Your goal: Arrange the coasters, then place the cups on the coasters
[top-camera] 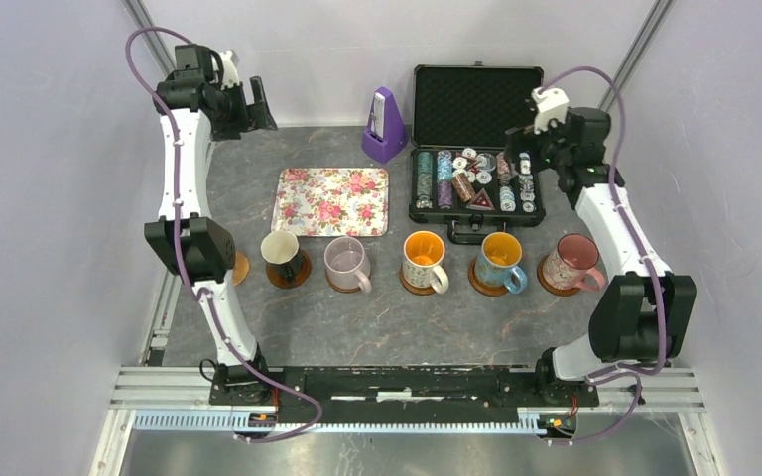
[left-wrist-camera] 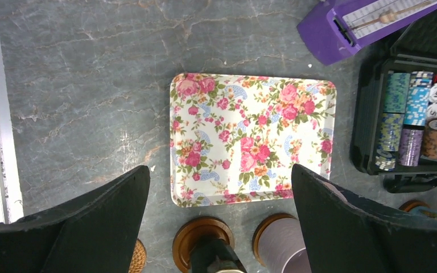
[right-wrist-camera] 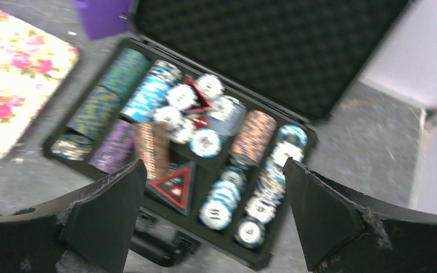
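Note:
Several cups stand in a row across the table's middle, each on a brown coaster: a black and cream mug (top-camera: 283, 250), a lilac mug (top-camera: 347, 262), a white mug with an orange inside (top-camera: 424, 258), a blue mug (top-camera: 501, 260) and a pink mug (top-camera: 571, 262). Another coaster (top-camera: 241, 268) peeks out from behind the left arm's elbow. My left gripper (top-camera: 255, 107) hangs open high at the back left, holding nothing; its wrist view looks down on the black mug's coaster (left-wrist-camera: 190, 236) and the lilac mug (left-wrist-camera: 284, 247). My right gripper (top-camera: 526, 139) hangs open and holds nothing above the chip case.
A flowered tray (top-camera: 332, 201) lies behind the row of mugs and shows between the left fingers (left-wrist-camera: 102, 222). A purple metronome (top-camera: 385, 127) stands at the back. The open black case of poker chips (top-camera: 476, 183) sits at the back right, below the right gripper (right-wrist-camera: 214, 164).

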{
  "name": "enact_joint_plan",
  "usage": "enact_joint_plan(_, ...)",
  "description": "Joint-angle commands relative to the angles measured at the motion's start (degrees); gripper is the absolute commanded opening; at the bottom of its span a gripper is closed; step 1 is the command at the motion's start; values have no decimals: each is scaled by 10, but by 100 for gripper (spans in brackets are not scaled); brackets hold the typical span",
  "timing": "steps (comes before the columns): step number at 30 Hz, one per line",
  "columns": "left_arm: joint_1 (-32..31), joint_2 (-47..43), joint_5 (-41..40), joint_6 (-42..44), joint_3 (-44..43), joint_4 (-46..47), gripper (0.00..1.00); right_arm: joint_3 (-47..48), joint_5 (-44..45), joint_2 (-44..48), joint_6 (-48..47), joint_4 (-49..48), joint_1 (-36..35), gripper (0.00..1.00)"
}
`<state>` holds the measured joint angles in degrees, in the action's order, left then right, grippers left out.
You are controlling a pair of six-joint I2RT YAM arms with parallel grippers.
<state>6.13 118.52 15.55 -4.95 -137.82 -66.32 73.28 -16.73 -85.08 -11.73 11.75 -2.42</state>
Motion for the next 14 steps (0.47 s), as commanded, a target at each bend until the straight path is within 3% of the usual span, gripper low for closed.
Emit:
enact_joint_plan(1, -1, -10, -17, 40, 50, 17, 100, 9, -31, -9, -32, 11, 64, 98)
enact_joint_plan(7, -1, -21, -72, 49, 123, 28, 100, -31, -30, -13, -40, 1, 123, 98)
enact_joint_plan(14, -1, -22, -88, 60, 107, 56, 100, -26, -30, -21, -47, 1, 131, 98)
